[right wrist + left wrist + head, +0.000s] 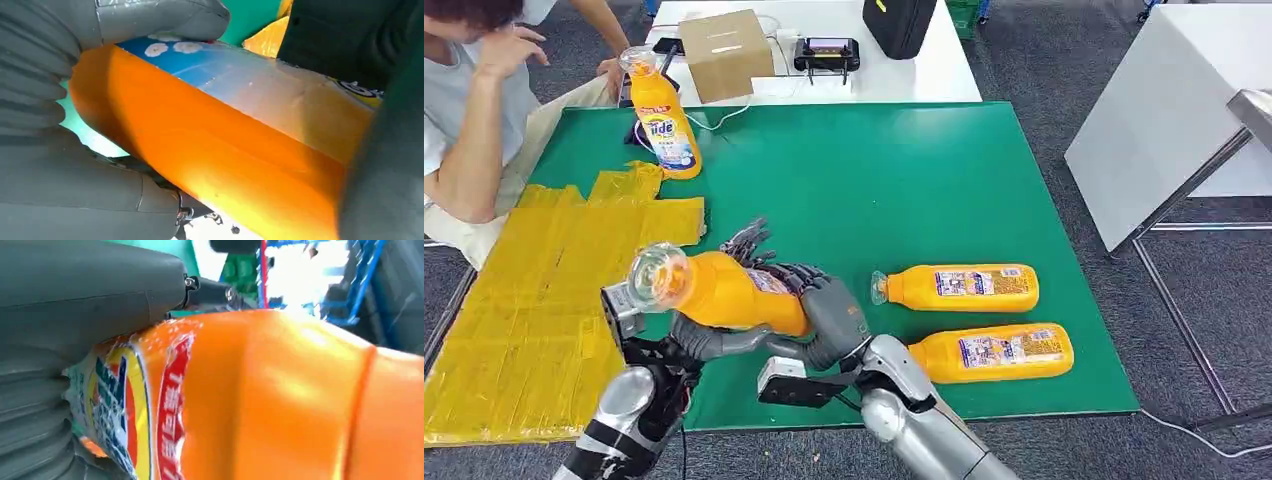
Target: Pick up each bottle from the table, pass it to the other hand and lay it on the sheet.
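Observation:
An orange detergent bottle [719, 290] hangs tilted above the green table [874, 170] near its front edge, clear cap raised toward the yellow sheet [534, 290]. My left hand [699, 340] is at its middle but not yet gripping, thumb underneath and dark fingers stretched out past the far side. My right hand [829, 312] grips its base end. In the left wrist view the bottle [280, 400] lies against my left hand [75, 305]. The right wrist view has the bottle [225, 150] wrapped by my right hand [75, 185]. Two more bottles [959, 287] [994, 352] lie on the table at the right. A third bottle [664, 115] stands at the sheet's far edge.
A person [474, 110] sits at the far left, one hand near the standing bottle. Behind the green table, a white table carries a cardboard box [724, 55], a black case [899, 25] and a small device [826, 50]. Another white table [1164, 110] stands at the right.

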Available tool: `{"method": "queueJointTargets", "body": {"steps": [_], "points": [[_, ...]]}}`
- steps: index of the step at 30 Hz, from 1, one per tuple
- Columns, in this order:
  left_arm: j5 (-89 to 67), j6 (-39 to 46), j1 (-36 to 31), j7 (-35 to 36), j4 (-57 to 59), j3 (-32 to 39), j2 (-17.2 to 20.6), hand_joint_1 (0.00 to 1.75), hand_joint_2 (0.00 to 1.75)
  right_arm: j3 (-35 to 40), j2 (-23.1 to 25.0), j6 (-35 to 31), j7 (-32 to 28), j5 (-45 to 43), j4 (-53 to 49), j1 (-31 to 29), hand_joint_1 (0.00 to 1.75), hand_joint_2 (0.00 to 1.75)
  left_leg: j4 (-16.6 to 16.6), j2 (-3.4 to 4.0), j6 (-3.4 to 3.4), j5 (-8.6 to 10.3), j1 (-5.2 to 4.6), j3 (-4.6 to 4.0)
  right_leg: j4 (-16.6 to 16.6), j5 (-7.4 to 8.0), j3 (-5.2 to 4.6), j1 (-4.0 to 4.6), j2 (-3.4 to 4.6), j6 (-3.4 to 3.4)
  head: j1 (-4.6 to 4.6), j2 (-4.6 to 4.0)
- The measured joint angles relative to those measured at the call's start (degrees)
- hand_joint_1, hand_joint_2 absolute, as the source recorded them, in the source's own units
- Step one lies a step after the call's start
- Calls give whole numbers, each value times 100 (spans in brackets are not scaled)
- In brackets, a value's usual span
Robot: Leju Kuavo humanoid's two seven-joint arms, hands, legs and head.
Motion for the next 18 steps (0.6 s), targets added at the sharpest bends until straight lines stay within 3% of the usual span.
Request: {"method": "queueJointTargets", "body": {"steps": [16,17,18], "points": [[-9,450,193,-225,-330,159,-192,175,175,81,70,-48,-11,-48,164,-141,175,175,0,1,0,0,0,2,0,0,1,0,0,0,0,0],[-15,474,194,-238,-332,159,-199,175,175,81,72,-61,-11,-55,166,-143,164,175,0,1,0,0,0,2,0,0,1,0,0,0,0,0],[-13,481,195,-245,-334,159,-199,175,175,81,72,-66,-11,-61,166,-144,37,175,0,0,0,0,0,2,0,0,1,0,0,0,0,0]]}}
